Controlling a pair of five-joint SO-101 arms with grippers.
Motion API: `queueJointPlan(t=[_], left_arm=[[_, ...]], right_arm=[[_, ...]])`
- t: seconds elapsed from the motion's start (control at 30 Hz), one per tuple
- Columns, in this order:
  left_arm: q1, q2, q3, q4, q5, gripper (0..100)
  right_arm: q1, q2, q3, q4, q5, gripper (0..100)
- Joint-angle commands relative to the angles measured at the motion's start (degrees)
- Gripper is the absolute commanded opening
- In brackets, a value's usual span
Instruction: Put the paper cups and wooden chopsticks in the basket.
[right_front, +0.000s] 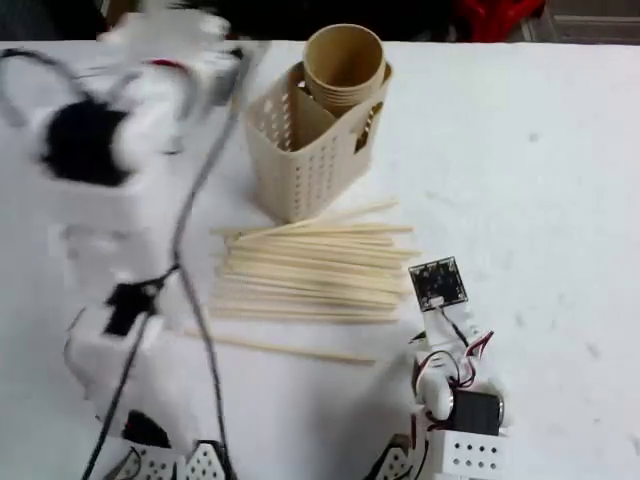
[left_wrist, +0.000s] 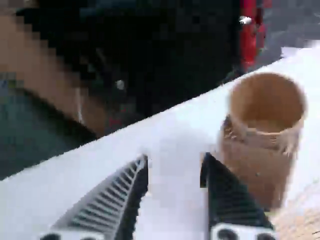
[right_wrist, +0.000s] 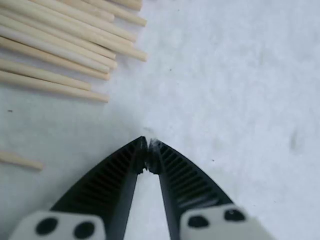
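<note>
Chopsticks (right_front: 310, 270) are what's left for you: they lie in a loose bundle on the table (right_front: 540, 200) just in front of the basket (right_front: 300, 170), while the paper cups (right_front: 345, 62) sit stacked inside it. Your right gripper (right_wrist: 148, 150) hangs over bare table beside the stick ends, jaws pinched together on nothing. Spread them first, then come down across the bundle near its middle so the sticks lift level. Your left gripper (left_wrist: 172, 185) is released and empty, facing the cups; keep it out of the basket's mouth.
</note>
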Motion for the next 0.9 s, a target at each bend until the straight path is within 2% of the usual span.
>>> queueJointPlan(t=[0.0,0.1,0.17,0.23,0.33,0.47,0.57,0.73,0.87], left_arm=[[-6.4,-20.3,26.5,0.2,1.8,19],[-7.3,-32.5,51.0,-1.5,0.3,19],[-7.3,-40.0,69.1,-7.0,-2.8,19],[-7.4,-47.2,87.9,-17.7,-4.4,19],[-9.8,-56.7,116.0,-39.3,-4.6,19],[-13.9,-65.8,143.7,-63.6,-4.7,19],[-16.8,-68.4,153.7,-71.4,-7.6,19],[-22.4,-68.4,159.9,-76.0,-14.1,19],[-27.6,-68.8,166.7,-85.4,-16.0,19]], right_arm=[[0.6,-0.4,0.4,0.1,0.4,1.8],[0.6,-0.4,0.4,0.1,0.4,1.8],[0.2,-0.4,0.4,0.1,0.2,1.8],[0.0,-0.4,0.4,0.1,0.1,1.8],[-1.5,-0.4,0.4,0.1,0.0,1.8],[-1.7,-0.4,0.4,0.1,0.0,1.8],[-1.7,-0.4,0.5,0.1,0.0,1.8],[-4.5,-0.4,0.5,-1.5,0.4,1.8],[-5.8,-0.4,0.5,-5.8,0.4,1.8]])
